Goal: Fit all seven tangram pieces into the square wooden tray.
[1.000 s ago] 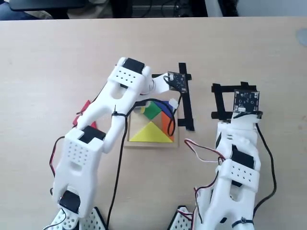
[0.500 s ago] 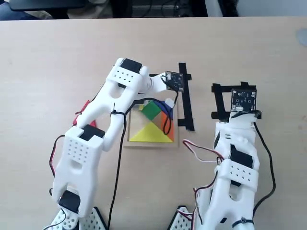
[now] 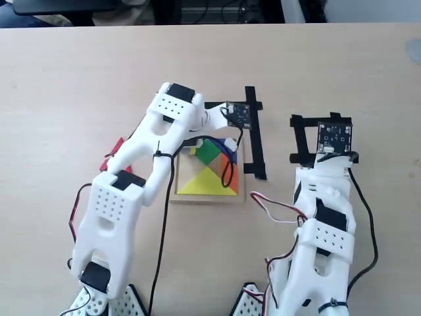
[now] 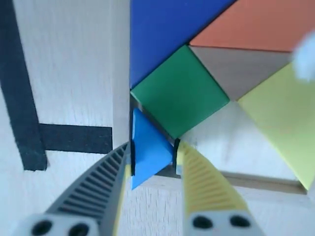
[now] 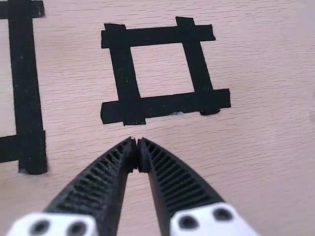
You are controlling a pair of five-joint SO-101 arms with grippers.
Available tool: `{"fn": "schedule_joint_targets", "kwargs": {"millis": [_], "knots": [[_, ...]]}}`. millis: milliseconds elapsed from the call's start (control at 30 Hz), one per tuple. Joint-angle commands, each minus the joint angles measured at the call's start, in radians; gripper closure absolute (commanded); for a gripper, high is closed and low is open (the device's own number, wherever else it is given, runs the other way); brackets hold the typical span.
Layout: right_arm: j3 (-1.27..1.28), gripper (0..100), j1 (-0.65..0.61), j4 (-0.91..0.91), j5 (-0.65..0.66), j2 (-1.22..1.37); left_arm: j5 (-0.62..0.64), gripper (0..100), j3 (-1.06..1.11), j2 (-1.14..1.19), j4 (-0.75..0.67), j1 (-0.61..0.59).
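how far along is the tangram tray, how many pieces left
Done: five pieces lie in the tray: big blue triangle, orange piece, green square, grey piece, yellow piece. In hand: left gripper shut on the small blue triangle at the tray corner beside the green square. Left: seating it, then the red piece on the table outside the tray.

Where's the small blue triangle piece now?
Left wrist view: the small blue triangle is pinched in the left gripper at a corner of the wooden tray, beside the green square.

Matt painted pieces (image 4: 178,96), pale wooden tray (image 4: 121,73).
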Motion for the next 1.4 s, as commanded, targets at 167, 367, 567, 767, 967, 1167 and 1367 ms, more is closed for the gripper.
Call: {"fn": "schedule_joint_targets", "kwargs": {"millis": [167,367,567,767,967,1167,1367], "knots": [[-0.005,98.6,-0.02,-0.017,0.003,-0.018,0.055,80,-0.094,0.005,0.0,-0.01],[0.002,98.6,-0.02,-0.02,0.003,-0.021,0.061,78,-0.097,-0.002,0.002,-0.002],[0.002,98.6,-0.02,-0.021,0.003,-0.021,0.06,78,-0.127,-0.006,0.038,-0.01],[0.002,98.6,-0.02,-0.021,0.003,-0.021,0.06,78,-0.334,-0.006,0.25,-0.099],[0.002,98.6,-0.02,-0.021,0.003,-0.021,0.061,78,-0.469,0.014,0.338,-0.183],[0.002,98.6,-0.02,-0.021,0.003,-0.021,0.061,97,-0.429,0.112,0.308,-0.151],[0.002,98.6,-0.02,-0.021,0.003,-0.021,0.061,97,-0.467,0.147,0.311,-0.143]]}}
